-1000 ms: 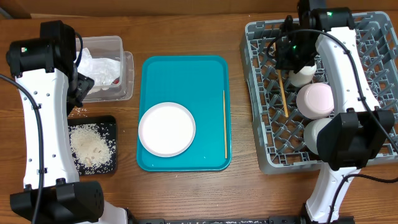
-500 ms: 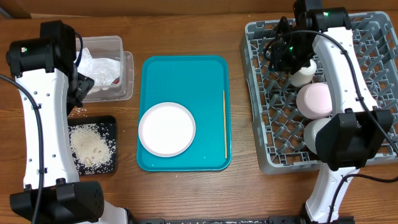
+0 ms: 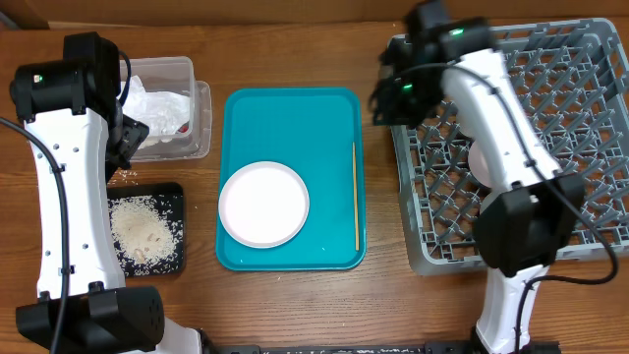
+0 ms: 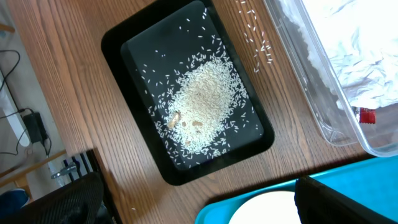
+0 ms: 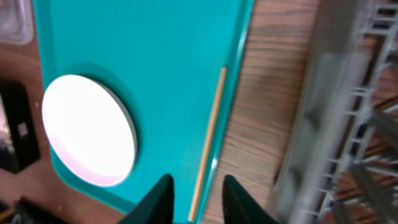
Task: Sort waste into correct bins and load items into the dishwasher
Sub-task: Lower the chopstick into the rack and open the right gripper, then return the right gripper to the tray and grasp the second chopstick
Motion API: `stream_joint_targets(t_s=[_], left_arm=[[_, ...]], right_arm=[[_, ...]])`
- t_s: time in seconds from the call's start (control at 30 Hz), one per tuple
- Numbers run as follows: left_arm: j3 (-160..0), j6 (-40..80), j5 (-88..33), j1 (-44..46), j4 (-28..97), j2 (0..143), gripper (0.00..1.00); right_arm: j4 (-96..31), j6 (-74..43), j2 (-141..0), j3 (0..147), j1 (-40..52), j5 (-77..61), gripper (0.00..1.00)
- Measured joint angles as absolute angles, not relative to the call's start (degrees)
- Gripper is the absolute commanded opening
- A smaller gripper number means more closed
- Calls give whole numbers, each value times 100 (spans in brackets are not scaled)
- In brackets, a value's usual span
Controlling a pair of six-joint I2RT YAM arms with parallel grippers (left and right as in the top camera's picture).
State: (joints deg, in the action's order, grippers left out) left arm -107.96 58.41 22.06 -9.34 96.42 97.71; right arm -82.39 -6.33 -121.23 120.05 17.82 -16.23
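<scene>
- Left gripper hangs wide open and empty above the black tray of rice, near left; a careless dip could scatter grains.
- Mid-table, the plate and one chopstick lie on the teal tray.
- Right gripper, fingers partly apart and holding nothing, moves toward that chopstick; thin and flat, it may slip or roll from a pinch.
- Far right, the dish rack waits.

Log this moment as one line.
right gripper open, empty, facing chopstick | left gripper open near black tray | plate, chopstick on teal tray
</scene>
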Motion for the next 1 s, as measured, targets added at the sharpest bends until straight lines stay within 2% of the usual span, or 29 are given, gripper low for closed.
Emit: stream_joint_targets(t_s=[0.23,0.43,1.0], left_arm=[[-10796,5841,2206,-934,9638,9771,100],[-10796,5841,2206,-934,9627,9769,100],[-10796,5841,2206,-934,9625,9771,100]], right_arm=[[-7476,-2674,-12123,11290,2853,-108,38],[-6558,-3564,-12123,10073,3319,364,38],[-5465,-4003,-12123,8838,3391,475,38]])
